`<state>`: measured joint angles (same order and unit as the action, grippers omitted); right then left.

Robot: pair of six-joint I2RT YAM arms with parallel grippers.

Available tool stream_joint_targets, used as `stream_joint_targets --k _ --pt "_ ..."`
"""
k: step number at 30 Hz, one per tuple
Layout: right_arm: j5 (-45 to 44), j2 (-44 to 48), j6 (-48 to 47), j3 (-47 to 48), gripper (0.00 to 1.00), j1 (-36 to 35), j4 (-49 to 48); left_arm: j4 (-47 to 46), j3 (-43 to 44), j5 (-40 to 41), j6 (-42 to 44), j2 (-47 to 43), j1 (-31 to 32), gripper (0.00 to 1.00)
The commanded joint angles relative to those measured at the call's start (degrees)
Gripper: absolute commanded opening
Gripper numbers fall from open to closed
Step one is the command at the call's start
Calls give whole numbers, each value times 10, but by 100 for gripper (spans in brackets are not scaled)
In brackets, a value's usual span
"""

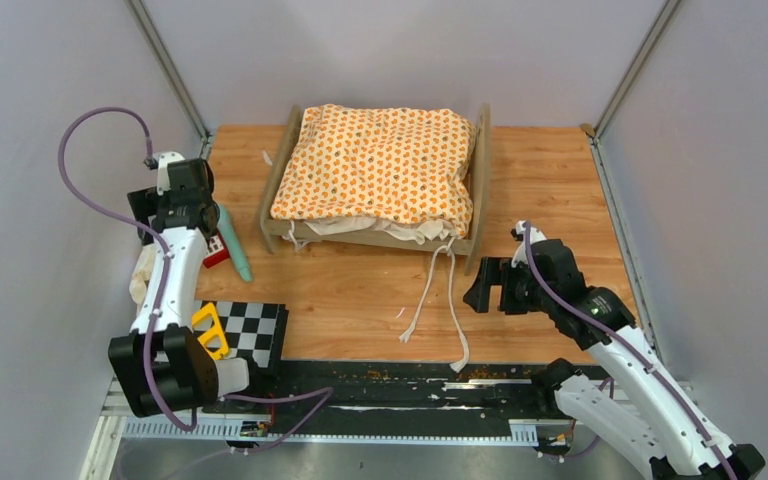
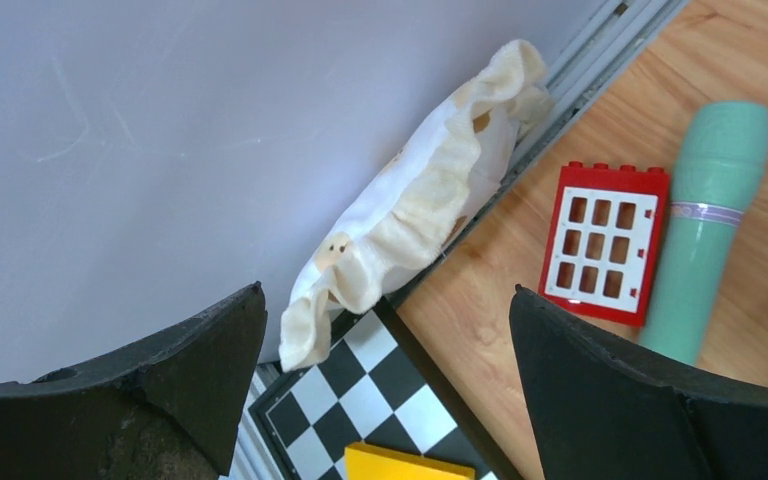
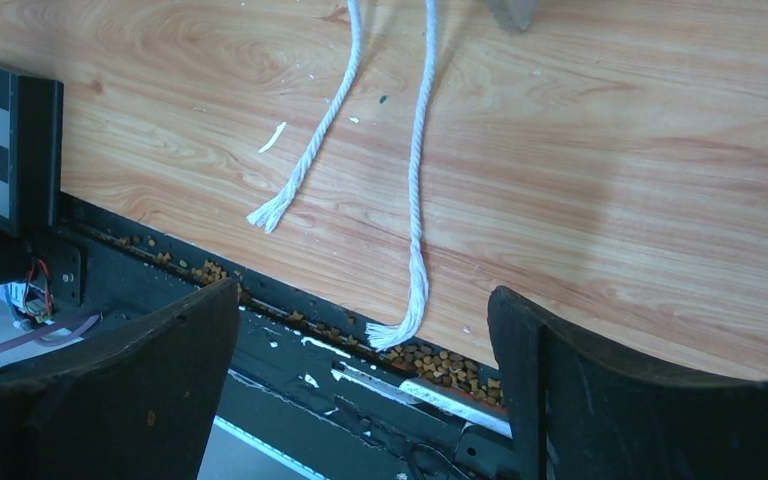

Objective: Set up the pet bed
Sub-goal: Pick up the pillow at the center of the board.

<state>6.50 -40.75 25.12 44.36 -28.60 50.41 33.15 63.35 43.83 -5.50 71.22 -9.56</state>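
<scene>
Left end effector [image 2: 385,305], right end effector [image 3: 360,300] both apart, empty. Risk: pillow [image 2: 410,220] jammed vs wall [image 2: 110,150], frame centre, slips grasp; cords [image 3: 421,150] snag.

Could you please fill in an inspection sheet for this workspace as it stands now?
Surface: wooden table, with kibble crumbs along its near edge.
Job's things: pet bed at the back, orange-patterned cushion lying on it, two ties trailing onto the table, white pillow against the left wall.
Clutter: red window brick, teal handle, checkerboard, yellow piece.
End effectors: left end effector open and empty; right end effector open and empty.
Cables: purple cable looping off the left arm, another along the right arm.
Surroundings: grey walls, metal corner posts.
</scene>
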Motion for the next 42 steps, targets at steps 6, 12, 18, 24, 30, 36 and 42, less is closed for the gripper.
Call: stream_joint_targets --k 6,12,18,24,30,36,42 --pt "34 -6 -21 2 94 -2 -42 -181 -44 5 92 83 -60 98" --pt "43 -22 -27 8 94 -2 -44 -196 -23 5 71 184 -79 94" --pt "38 -25 -29 9 94 -2 -46 -203 1 22 72 269 -80 87" --pt "34 -28 -32 11 94 -2 -45 -198 13 54 58 284 -91 80" --pt "39 -28 -31 5 93 -2 -50 -188 19 93 31 262 -101 33" --pt "42 -24 -28 11 93 -2 -48 -160 21 150 -9 228 -102 4" --pt "41 -15 -23 13 92 -2 -43 -128 11 75 -77 102 -101 0"
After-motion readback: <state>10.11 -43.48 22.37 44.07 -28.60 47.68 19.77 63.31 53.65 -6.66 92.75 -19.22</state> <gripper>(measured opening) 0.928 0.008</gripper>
